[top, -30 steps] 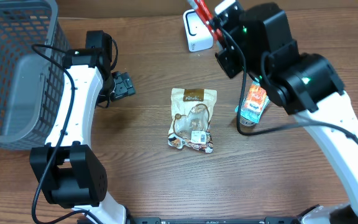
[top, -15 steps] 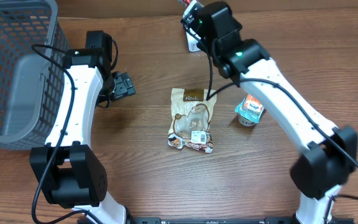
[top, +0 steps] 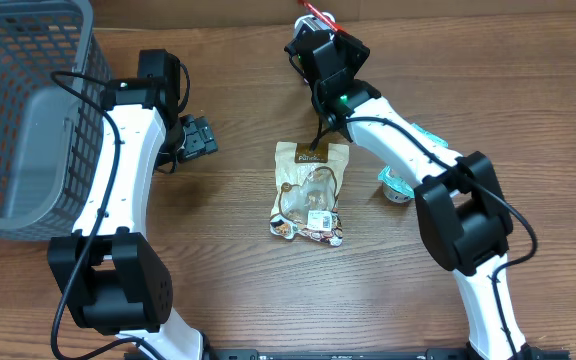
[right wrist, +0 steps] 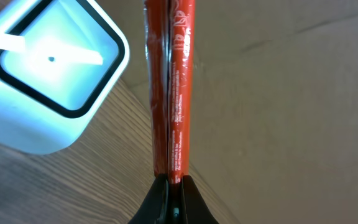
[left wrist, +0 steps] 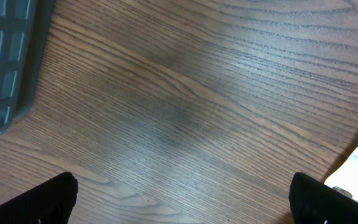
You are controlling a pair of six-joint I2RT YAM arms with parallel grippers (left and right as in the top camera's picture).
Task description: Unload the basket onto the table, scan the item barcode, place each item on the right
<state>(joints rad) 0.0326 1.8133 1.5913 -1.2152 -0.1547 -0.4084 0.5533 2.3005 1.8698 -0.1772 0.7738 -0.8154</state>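
The red packet (right wrist: 173,93) is held up at the far edge of the table (top: 238,290), just beside the white scanner (right wrist: 48,68). In the right wrist view it is seen as a long narrow strip running away from the camera. It is pinched at its near end by the right gripper (right wrist: 174,186), whose jaws are pressed together on the thin material. Small print can be made out along the packet, but no barcode can be picked out.

The scanner's window is seen to the left of the packet, not under it, so the code is judged not yet presented. A failed read is the main risk: the packet may be shown edge-on, or the barcode may be turned away from the window. Because only one end is gripped, the free end could sag or twist as the wrist turns. A grip this slight could also let the packet slip out. The scanner could be knocked if the arm swings across it too low.

Further out, a snack bag (top: 310,192) lies at the table's middle and a small tub (top: 400,183) to its right. The left gripper (left wrist: 185,199) hangs over bare wood near the grey basket (top: 18,100), its jaws spread wide and nothing between them.
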